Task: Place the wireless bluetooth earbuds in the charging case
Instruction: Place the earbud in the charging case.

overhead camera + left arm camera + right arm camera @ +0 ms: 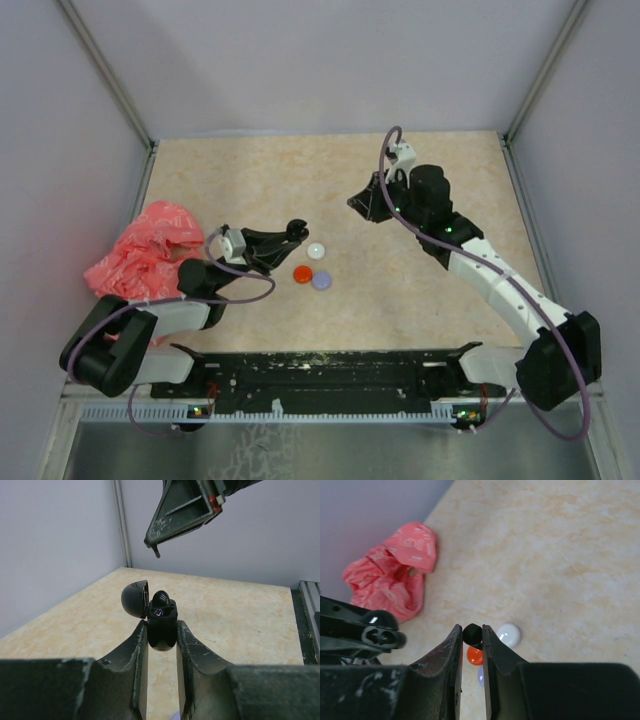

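Beige table [470, 195] below: my left claw [161, 629] clamps the open charging case [161, 616]; my right claw [471, 629] pinches a black earbud [472, 636], well apart from it. Insertion comes next, I judge: earbud still to be brought over the case, aligned with its socket.

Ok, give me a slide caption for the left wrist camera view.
Left end effector grips the open black charging case; right end effector hovers beyond, pinching a black earbud.
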`<state>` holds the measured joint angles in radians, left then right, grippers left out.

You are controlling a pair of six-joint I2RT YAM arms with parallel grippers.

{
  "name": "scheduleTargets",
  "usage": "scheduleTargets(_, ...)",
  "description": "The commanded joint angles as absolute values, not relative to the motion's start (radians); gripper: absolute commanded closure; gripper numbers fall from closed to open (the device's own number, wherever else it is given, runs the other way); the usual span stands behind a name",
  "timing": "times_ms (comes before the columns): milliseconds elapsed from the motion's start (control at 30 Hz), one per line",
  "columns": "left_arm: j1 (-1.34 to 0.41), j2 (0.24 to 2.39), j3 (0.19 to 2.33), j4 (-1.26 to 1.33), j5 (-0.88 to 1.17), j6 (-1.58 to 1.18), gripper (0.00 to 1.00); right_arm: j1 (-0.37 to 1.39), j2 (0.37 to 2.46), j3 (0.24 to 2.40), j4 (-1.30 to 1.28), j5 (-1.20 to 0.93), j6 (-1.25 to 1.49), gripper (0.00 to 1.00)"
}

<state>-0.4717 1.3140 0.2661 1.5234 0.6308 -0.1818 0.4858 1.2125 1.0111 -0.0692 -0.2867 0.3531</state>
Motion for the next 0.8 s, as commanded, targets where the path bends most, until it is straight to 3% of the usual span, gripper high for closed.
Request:
scheduleTargets(0, -0.474, 1.307, 0.295, 1.727, 0.649, -0.171, 1.0, 0.533, 1.136, 0.993, 0.11, -0.399, 0.446, 0.91)
scheduleTargets(367, -0.473, 1.306, 0.35, 1.772, 0.707, -0.152, 1.0, 0.658, 1.047, 0.91, 0.389, -0.492, 0.526, 0.93)
scheduleTargets(767, -0.474, 1.275, 0.372, 1.79, 0.748, -0.212, 1.0, 0.794, 1.135, 0.901, 0.512, -0.465, 0.523, 0.94)
